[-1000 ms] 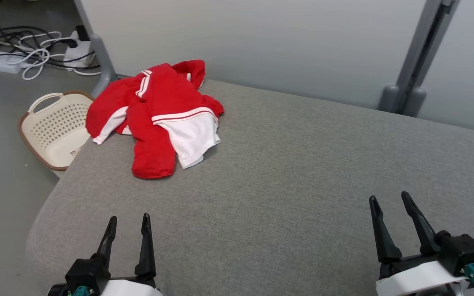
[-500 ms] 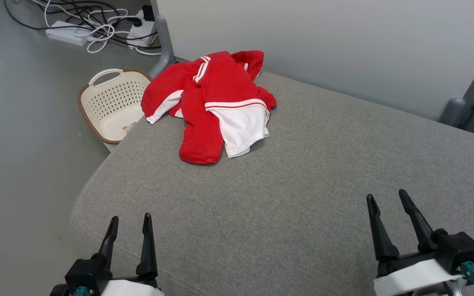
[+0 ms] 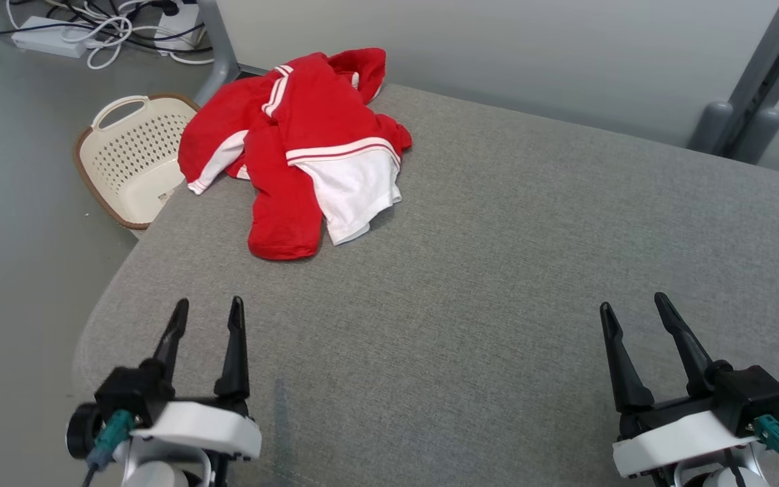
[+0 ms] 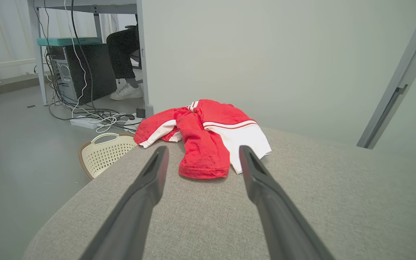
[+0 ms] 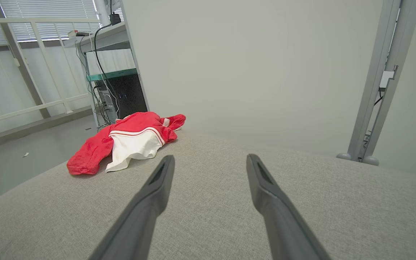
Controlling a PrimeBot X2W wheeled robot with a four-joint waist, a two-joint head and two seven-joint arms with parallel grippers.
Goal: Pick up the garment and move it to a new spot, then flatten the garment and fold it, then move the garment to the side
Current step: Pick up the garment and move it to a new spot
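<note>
Red garment [image 3: 295,135] with white panel and stripes, crumpled in a heap, far left corner of grey surface [image 3: 498,270], sleeve overhanging the edge

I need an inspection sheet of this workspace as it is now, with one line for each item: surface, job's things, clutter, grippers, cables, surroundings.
Surface: grey woven fabric cushion, rounded corners, lying smooth.
Job's things: crumpled red and white garment, in a heap at the cushion's far left corner, not folded.
Clutter: cream perforated plastic basket on the floor beside that corner.
Grippers: left gripper and right gripper both open, holding nothing, over the cushion's near side, apart from the garment.
Cables: tangled white and black cables with a white power strip on the floor beyond the basket.
Surroundings: pale wall, grey metal post, black computer tower under a desk, a person's white shoe beside it.
</note>
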